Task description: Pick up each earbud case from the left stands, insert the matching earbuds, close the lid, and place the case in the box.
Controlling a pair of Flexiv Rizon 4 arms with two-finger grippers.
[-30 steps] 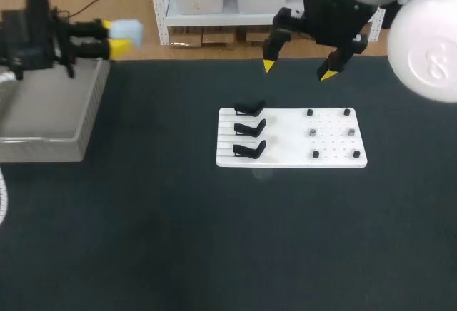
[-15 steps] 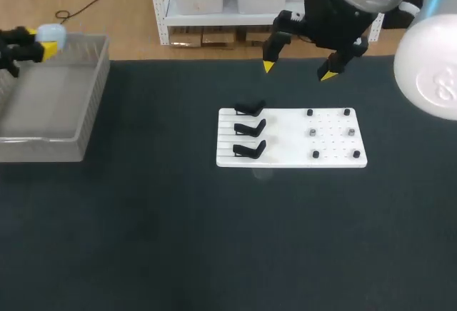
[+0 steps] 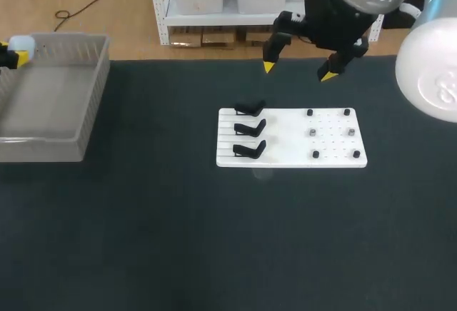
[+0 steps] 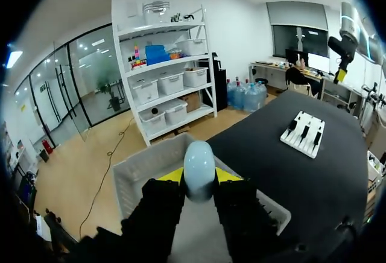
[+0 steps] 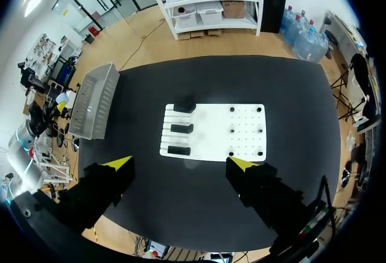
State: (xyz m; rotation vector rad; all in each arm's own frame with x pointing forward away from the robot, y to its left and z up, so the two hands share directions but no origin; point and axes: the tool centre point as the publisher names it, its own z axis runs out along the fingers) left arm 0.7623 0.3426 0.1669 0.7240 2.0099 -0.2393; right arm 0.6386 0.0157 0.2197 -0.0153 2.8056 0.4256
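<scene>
- Head view: the left gripper (image 3: 14, 55) hangs at the far corner of the grey open-topped plastic box (image 3: 43, 148), clamped on the pale blue, rounded earbud case (image 3: 21, 43). The case is carried there, by this reading, for release into the box. The right gripper (image 3: 298, 70) is spread wide and empty beyond the white slotted board (image 3: 285, 155), well apart from the case. The three black stands (image 3: 250, 128) on the board are bare.
- Left wrist view: the case (image 4: 199, 167) stands upright between the two yellow tips, pinched from both sides. The box (image 4: 128, 172) lies directly under and ahead of the fingers, so little more than a descent seems needed.
- Right wrist view: the fingers stand far apart and hold nothing. The board (image 5: 211, 131) lies ahead between them and the box (image 5: 96, 97) off to one side. The arm appears parked clear of the drop.
</scene>
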